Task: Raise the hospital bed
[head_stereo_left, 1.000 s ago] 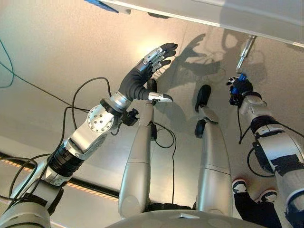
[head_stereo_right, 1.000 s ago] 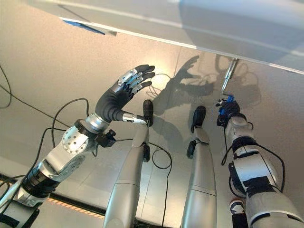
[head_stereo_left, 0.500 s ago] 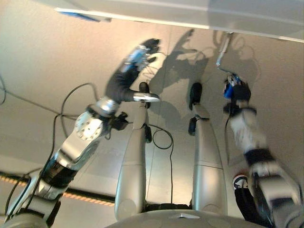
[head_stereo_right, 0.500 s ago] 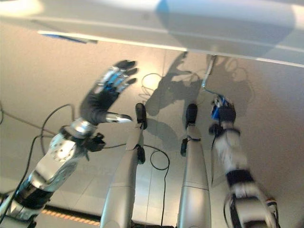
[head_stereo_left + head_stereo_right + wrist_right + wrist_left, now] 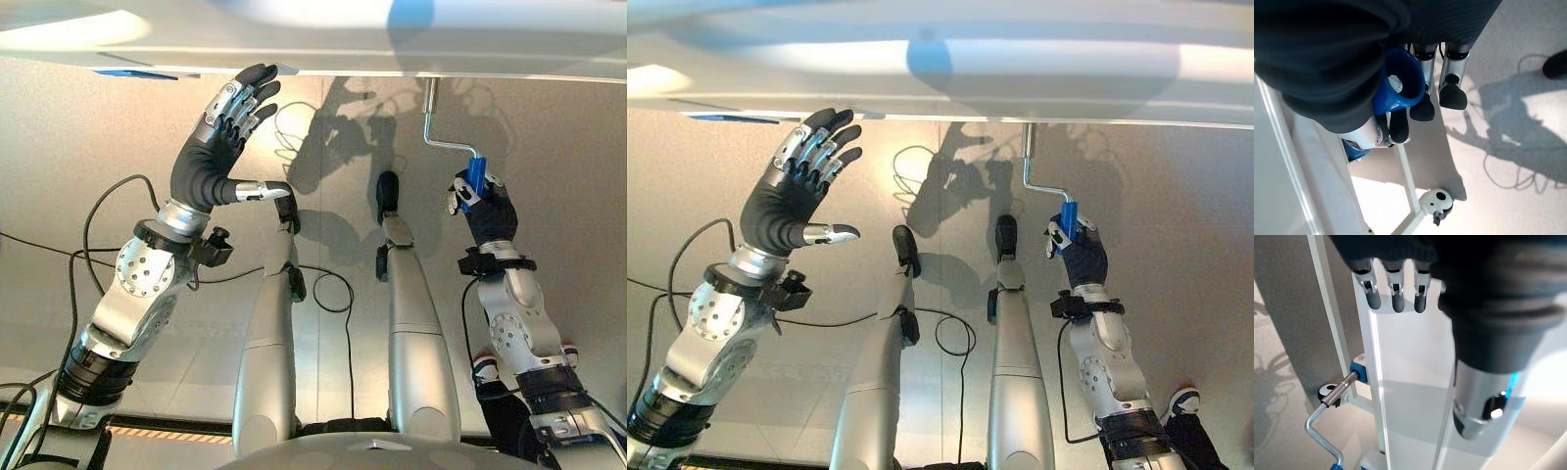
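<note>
Silver-fingered left hand point(image 5: 217, 137): upper left of the left eye view, fingers straight and spread, holding nothing, raised close to the bed's edge; whether the tips touch it cannot be told.
Bed frame point(image 5: 323, 39): pale panel spanning the top of both eye views; in the left wrist view its white board point(image 5: 1410, 382) runs away past the fingers.
Crank point(image 5: 438, 127): upper right of centre; bent metal rod dropping from the bed's underside, then elbowing toward a blue handle point(image 5: 475, 176).
Right hand point(image 5: 482, 208): right of the frame, fingers curled round the blue handle; the right wrist view shows the handle's blue end point(image 5: 1400, 85) enclosed between palm and fingers.
Castor point(image 5: 1436, 201): small wheel on the bed's leg, standing on the floor.
Risk: the grip could slide off the short handle during a turn if the wrist fails to follow the crank's circle; forcing the wrong direction would likely lower the bed.
</note>
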Motion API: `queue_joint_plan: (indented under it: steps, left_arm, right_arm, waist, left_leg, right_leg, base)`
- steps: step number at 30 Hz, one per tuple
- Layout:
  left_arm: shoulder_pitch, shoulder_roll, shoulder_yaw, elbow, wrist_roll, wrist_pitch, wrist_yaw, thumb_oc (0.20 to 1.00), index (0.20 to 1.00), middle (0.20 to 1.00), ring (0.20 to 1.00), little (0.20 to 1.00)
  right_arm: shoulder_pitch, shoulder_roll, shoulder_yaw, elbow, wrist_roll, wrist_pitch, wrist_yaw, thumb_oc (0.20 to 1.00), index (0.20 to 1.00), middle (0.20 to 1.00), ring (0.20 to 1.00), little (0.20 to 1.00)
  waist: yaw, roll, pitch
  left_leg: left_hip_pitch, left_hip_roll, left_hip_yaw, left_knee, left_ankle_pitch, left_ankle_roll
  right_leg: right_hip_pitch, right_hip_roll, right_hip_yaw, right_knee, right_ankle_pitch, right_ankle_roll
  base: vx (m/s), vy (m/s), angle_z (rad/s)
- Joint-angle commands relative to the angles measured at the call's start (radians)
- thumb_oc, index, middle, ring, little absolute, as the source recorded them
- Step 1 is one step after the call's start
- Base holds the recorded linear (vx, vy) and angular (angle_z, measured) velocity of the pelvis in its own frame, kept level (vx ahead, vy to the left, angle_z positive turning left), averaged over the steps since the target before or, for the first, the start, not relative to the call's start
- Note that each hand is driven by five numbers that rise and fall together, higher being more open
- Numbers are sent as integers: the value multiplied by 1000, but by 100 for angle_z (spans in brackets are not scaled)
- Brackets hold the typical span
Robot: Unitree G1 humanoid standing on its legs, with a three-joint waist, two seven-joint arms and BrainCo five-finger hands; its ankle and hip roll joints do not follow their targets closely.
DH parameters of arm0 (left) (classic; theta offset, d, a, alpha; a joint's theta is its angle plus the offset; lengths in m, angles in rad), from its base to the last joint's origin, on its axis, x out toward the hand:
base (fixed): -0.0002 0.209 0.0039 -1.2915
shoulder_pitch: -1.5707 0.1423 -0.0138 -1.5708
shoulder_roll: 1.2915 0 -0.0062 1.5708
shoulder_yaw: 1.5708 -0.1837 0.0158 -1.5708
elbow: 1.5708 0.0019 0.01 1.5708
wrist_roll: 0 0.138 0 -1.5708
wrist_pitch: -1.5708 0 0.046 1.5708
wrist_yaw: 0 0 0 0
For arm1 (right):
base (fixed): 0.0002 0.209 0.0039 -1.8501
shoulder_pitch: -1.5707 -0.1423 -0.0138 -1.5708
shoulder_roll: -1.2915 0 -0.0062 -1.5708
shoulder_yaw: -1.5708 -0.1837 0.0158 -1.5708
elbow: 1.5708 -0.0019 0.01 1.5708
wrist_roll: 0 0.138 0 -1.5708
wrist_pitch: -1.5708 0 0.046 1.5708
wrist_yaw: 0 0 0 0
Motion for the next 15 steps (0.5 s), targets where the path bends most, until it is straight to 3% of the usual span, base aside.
queue_joint_plan:
  steps: [1, 7, 12, 14, 15]
  left_arm:
    - [28, 30, 48, -106, -8, -63, -27, 1000, 1000, 1000, 1000, 1000]
    - [17, 16, 10, -112, -79, -65, -69, 1000, 1000, 1000, 1000, 1000]
    - [-26, 1, -61, -84, -100, -61, -79, 1000, 1000, 1000, 1000, 1000]
    - [-36, 3, -70, -80, -95, -61, -79, 1000, 1000, 1000, 1000, 1000]
    - [-62, -2, -98, -71, -87, -60, -70, 1000, 1000, 1000, 1000, 1000]
  right_arm:
    - [11, -98, -156, -291, 86, -174, 74, 200, 200, 200, 200, 200]
    - [-28, -187, 54, -336, 168, -83, 227, 200, 200, 200, 200, 200]
    - [-192, -220, 282, -284, 173, -14, 274, 200, 200, 200, 200, 200]
    - [-225, -221, 314, -268, 164, -9, 273, 200, 200, 200, 200, 200]
    - [-315, -202, 397, -222, 144, 9, 273, 200, 200, 200, 200, 200]
  waist:
    - [-33, -49, -19]
    - [-18, -54, -19]
    - [5, -45, -19]
    - [7, -42, -19]
    - [20, -34, -19]
  left_leg:
    - [45, 18, 15, 117, -127, -14]
    - [44, 18, 9, 111, -117, -17]
    - [43, 18, 4, 111, -109, -18]
    - [44, 17, 3, 111, -109, -18]
    - [44, 16, -3, 109, -106, -18]
  right_leg:
    - [85, 41, -43, -144, 99, 62]
    - [89, 40, -52, -150, 109, 60]
    - [95, 37, -60, -152, 112, 58]
    - [95, 36, -61, -152, 112, 57]
    - [100, 34, -66, -154, 113, 56]
  base:
    - [0, 0, 0]
    - [0, 0, 0]
    - [0, 0, 0]
    - [0, 0, 0]
    - [0, 0, 0]
